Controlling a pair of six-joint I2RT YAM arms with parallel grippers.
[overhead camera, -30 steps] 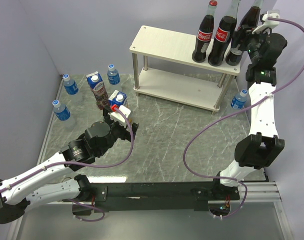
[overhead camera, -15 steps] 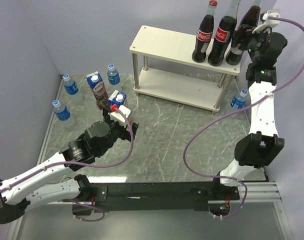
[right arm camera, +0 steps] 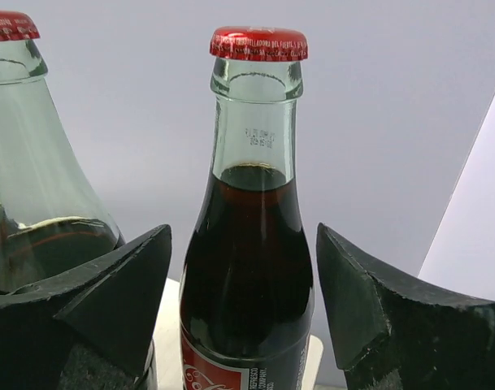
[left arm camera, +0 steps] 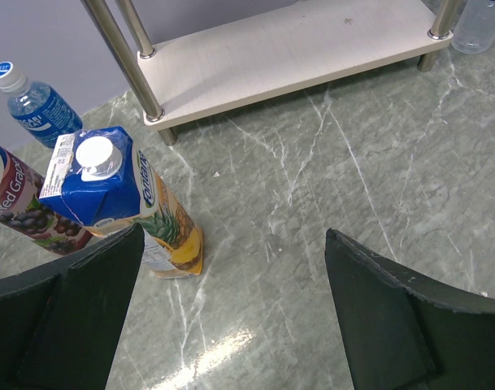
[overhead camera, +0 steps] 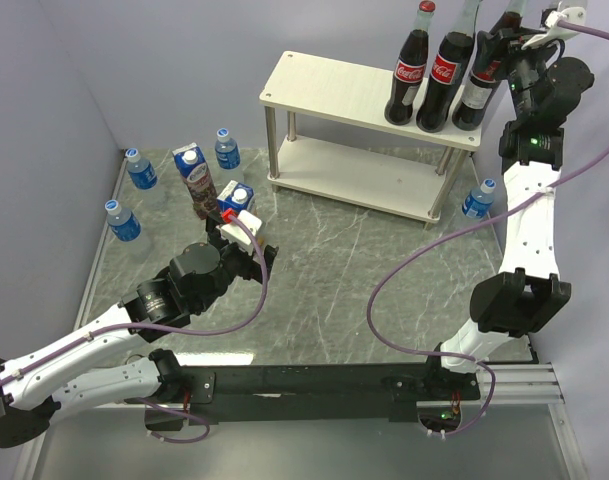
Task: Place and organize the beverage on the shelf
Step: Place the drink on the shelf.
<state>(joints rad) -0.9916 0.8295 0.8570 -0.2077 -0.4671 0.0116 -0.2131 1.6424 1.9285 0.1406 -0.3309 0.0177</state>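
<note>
Three red-capped Coca-Cola bottles (overhead camera: 409, 70) stand in a row at the right end of the shelf's top board (overhead camera: 324, 85). My right gripper (overhead camera: 496, 55) is open at the rightmost bottle (overhead camera: 481, 85). In the right wrist view this bottle (right arm camera: 251, 244) stands upright between the spread fingers (right arm camera: 117, 301) with gaps on both sides. My left gripper (overhead camera: 262, 252) is open and empty over the floor. The pineapple carton (left arm camera: 121, 199) stands just ahead of its left finger, and the grape carton (left arm camera: 19, 203) is beside it.
Water bottles stand on the grey marble floor: three on the left (overhead camera: 139, 168), (overhead camera: 226, 148), (overhead camera: 122, 220) and one by the shelf's right leg (overhead camera: 478, 198). The shelf's lower board (left arm camera: 296, 41) holds nothing. Purple walls close in left and back.
My right gripper has risen but is still around the rightmost Coca-Cola bottle, which stays on the shelf. The left arm has not moved.
</note>
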